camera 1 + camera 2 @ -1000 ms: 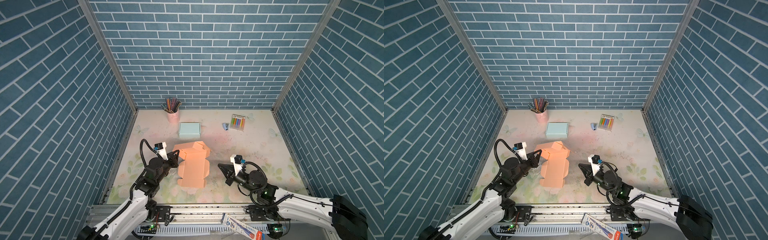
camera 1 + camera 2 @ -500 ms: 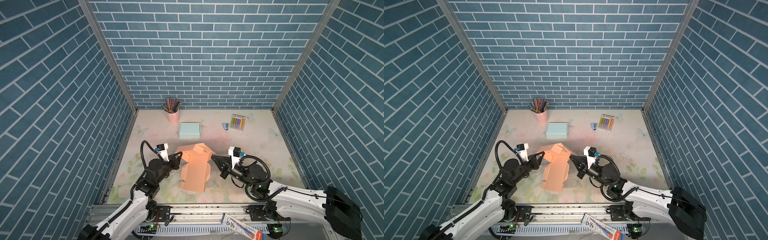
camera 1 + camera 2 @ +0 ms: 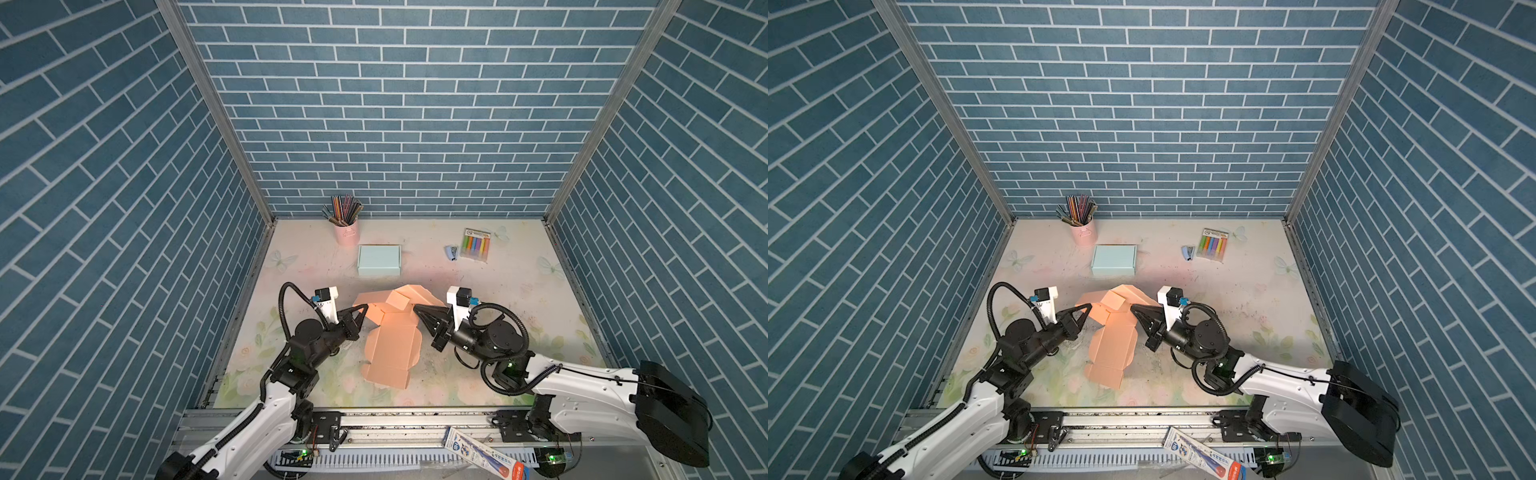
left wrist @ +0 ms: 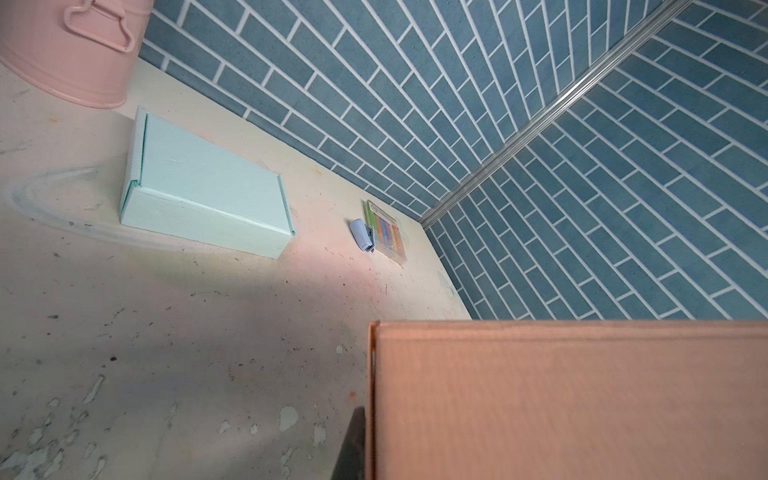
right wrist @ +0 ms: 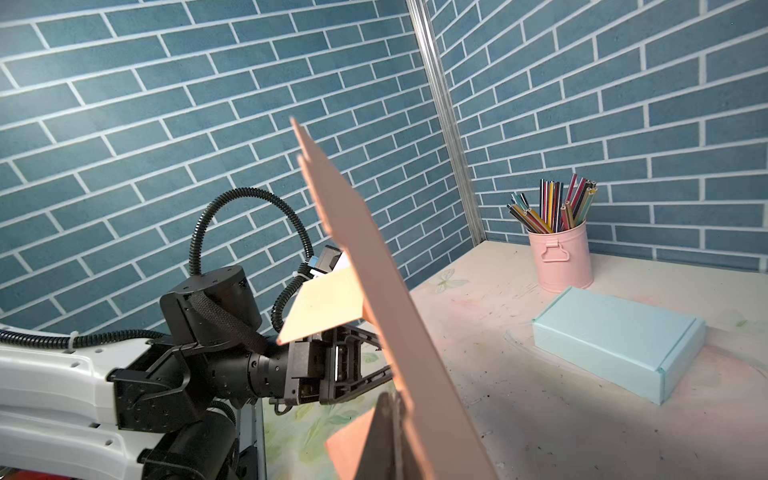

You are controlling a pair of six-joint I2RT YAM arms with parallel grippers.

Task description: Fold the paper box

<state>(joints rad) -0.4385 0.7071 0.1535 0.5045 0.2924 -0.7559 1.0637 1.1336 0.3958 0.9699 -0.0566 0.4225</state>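
The orange paper box (image 3: 390,353) (image 3: 1113,353) is held up above mid-table, its long panel tilted and its far panels raised and partly folded. My left gripper (image 3: 365,307) (image 3: 1089,306) is shut on the raised panel's left edge. In the left wrist view one dark finger (image 4: 353,449) sits against that orange panel (image 4: 561,395), which hides the other finger. My right gripper (image 3: 415,308) (image 3: 1133,308) is shut and empty, with its tip against the right side of the raised panels. In the right wrist view its closed fingers (image 5: 388,436) rest beside the tilted panel (image 5: 374,291).
A closed light blue box (image 3: 379,259) lies behind the orange one. A pink cup of pencils (image 3: 346,226) stands at the back left. A marker pack (image 3: 476,245) and a small blue stapler (image 3: 452,252) lie at the back right. Brick walls enclose three sides.
My right gripper has moved left and forward, from just right of the box to its raised panels. The box has turned slightly. The left gripper has kept its hold.
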